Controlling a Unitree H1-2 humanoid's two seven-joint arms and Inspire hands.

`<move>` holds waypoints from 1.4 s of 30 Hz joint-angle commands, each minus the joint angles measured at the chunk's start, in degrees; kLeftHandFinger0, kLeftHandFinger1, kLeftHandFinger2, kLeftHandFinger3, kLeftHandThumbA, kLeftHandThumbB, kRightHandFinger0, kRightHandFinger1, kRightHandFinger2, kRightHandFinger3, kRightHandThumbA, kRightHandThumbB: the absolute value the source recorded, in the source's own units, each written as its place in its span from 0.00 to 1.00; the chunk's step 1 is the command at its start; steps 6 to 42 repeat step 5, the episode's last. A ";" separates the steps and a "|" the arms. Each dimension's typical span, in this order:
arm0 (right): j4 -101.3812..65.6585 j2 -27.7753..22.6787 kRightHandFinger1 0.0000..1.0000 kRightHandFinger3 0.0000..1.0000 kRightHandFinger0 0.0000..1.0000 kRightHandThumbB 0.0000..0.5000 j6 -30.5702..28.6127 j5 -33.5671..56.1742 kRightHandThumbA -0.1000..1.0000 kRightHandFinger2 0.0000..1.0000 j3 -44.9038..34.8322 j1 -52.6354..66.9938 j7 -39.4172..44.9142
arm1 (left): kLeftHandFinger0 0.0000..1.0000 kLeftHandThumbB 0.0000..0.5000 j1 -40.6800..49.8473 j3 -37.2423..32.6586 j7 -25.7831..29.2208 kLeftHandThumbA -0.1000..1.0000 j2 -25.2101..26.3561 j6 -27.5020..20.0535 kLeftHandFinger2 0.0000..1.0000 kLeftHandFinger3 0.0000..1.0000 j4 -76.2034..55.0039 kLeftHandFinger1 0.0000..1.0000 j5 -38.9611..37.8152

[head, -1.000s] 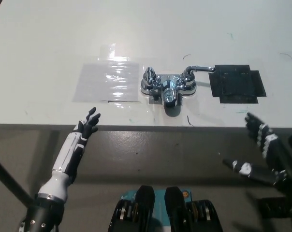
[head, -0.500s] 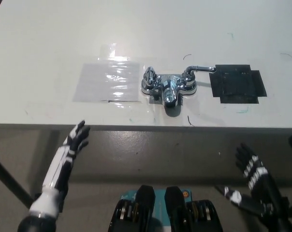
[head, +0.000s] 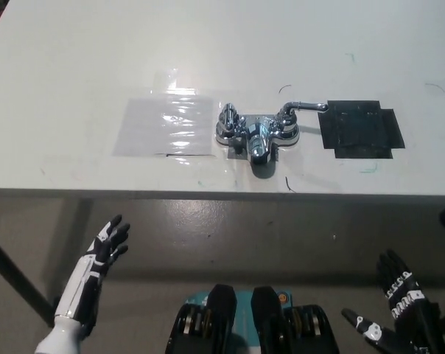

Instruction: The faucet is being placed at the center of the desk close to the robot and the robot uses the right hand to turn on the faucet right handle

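A chrome faucet (head: 257,133) stands near the front edge of the white desk (head: 222,59), at its middle. Its right handle (head: 302,108) is a thin lever pointing to the picture's right, toward a black patch. The other handle (head: 228,116) is a short knob at the faucet's other end. My black right hand (head: 399,313) hangs open below the desk edge at the bottom right, far from the faucet. My white left hand (head: 103,248) rests open at the lower left, also below the desk.
A clear shiny sheet (head: 166,125) lies taped flat beside the faucet on the picture's left. A black tape patch (head: 360,129) lies flat on the other side. The desk's front edge (head: 222,195) runs across the picture's middle, with grey floor below.
Both hands have dropped away from the desk edge toward the bottom of the picture. The faucet and its handles have not moved.
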 commanded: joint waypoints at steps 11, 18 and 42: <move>-0.64 -0.73 1.00 1.00 1.00 0.56 -4.88 3.08 1.00 1.00 1.38 0.83 -0.94 | 1.00 0.27 1.59 0.10 -0.36 1.00 0.23 -1.31 1.00 1.00 -1.10 1.00 -1.35; -0.64 -0.73 1.00 1.00 1.00 0.56 -4.88 3.08 1.00 1.00 1.38 0.83 -0.94 | 1.00 0.27 1.59 0.10 -0.36 1.00 0.23 -1.31 1.00 1.00 -1.10 1.00 -1.35; -0.64 -0.73 1.00 1.00 1.00 0.56 -4.88 3.08 1.00 1.00 1.38 0.83 -0.94 | 1.00 0.27 1.59 0.10 -0.36 1.00 0.23 -1.31 1.00 1.00 -1.10 1.00 -1.35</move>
